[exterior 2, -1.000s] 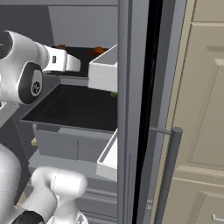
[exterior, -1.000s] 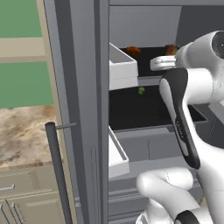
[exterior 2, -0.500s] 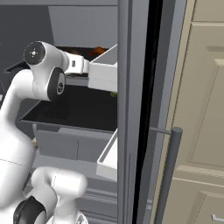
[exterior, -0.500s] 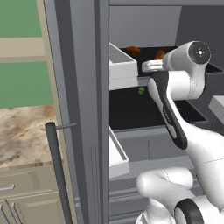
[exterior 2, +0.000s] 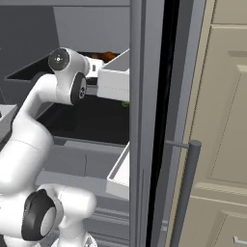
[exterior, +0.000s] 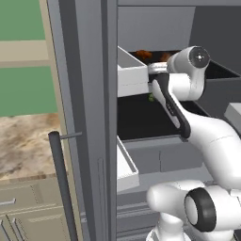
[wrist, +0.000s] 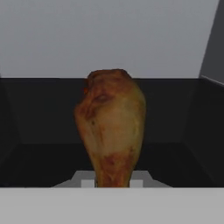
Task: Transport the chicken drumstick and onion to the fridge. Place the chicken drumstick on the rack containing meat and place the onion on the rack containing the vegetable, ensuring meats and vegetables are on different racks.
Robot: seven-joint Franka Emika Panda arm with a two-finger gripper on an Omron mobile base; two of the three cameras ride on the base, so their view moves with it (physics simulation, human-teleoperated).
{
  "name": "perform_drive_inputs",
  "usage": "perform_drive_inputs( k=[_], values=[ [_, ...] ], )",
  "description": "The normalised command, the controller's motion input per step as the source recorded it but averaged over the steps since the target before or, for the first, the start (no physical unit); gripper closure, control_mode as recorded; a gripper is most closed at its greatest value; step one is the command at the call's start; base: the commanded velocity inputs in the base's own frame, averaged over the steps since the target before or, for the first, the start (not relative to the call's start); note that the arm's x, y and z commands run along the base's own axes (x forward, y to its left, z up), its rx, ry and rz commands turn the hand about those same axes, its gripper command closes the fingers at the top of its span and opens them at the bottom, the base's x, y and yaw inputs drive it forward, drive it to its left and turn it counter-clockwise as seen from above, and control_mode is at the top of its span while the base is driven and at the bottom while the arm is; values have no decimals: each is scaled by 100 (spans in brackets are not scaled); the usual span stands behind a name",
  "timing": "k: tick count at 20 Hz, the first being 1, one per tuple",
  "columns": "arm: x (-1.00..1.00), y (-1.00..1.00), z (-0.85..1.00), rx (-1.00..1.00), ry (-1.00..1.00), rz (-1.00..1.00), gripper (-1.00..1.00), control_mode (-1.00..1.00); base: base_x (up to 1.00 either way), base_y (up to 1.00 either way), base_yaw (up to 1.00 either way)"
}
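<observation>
Reaching: arm stretched deep into the fridge [exterior: 84,94], forearm level with the upper shelf
Fridge: doors open, white door bins either side of the arm
Rack containing meat [wrist: 52,131]: the upper black shelf, seen ahead of the hand; brown pieces already lie at its back [exterior: 143,55]
Rack containing the vegetable [exterior: 141,120]: lower shelf, with the vegetable [exterior: 151,98] as a small green dot
Change: a second ago the wrist stood outside the shelf; now it has pushed in over the upper rack, so release looks near
Gripper [wrist: 113,183]: clamped on the chicken drumstick [wrist: 111,127], thick end forward, above the rack
</observation>
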Motion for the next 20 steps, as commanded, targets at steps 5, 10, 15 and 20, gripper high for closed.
perform_drive_inputs(
  k=[5, 10, 15, 20],
  values=[
    [60, -2, 0, 0, 10, 0, 100, -100, 0, 0, 0],
    [57, 0, -16, 0, 17, 0, 100, -100, 0, 0, 0],
    [42, 0, -36, 0, 13, 0, 100, -100, 0, 0, 0],
    [19, 0, -53, 0, 9, 0, 100, -100, 0, 0, 0]
  ],
)
